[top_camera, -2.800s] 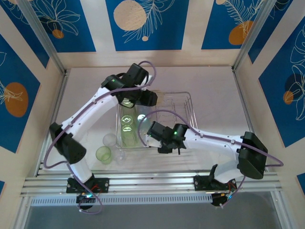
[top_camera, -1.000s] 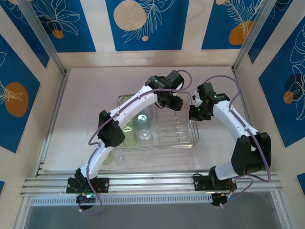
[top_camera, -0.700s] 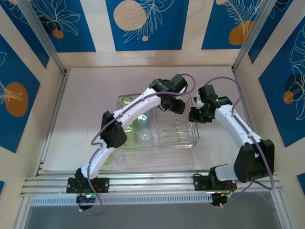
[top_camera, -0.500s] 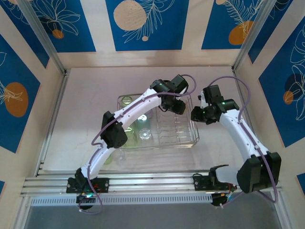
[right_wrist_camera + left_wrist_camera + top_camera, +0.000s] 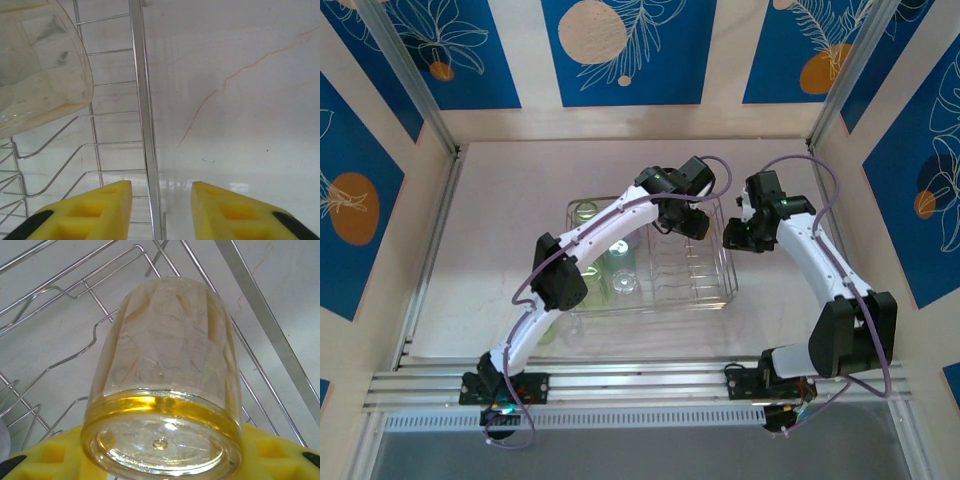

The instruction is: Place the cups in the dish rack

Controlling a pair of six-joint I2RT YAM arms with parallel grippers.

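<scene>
Overhead, both sets of fingers are hard to make out. The left tool is tucked under its own wrist above the far right part of the rack. The right tool sits in shadow just outside the rack's right rim.

My left wrist camera shows the left tool clenched on the amber cup. The cup's base faces the lens and its mouth points away toward the rack wires. The frame's bottom edge cuts the pads off, leaving yellow corners on either side of the base. I can't tell whether the mouth touches the wires.

The right tool stands released with nothing between its fingers, and the rack's rim wire runs beneath the gap. A cut-off cup fills that view's top left corner, faintly amber at the lip. I can't say for sure it is the held one.

In the rack's left half I see a corner cup, green, and two pale cups, with the left arm crossing over that area. A loose cup on the counter is mostly covered by the arm's lower link.

The counter is pale and glossy, with a thin brown vein. The walls are cream with blue panels carrying white leaf outlines and orange discs. An aluminium rail runs along the near edge.
</scene>
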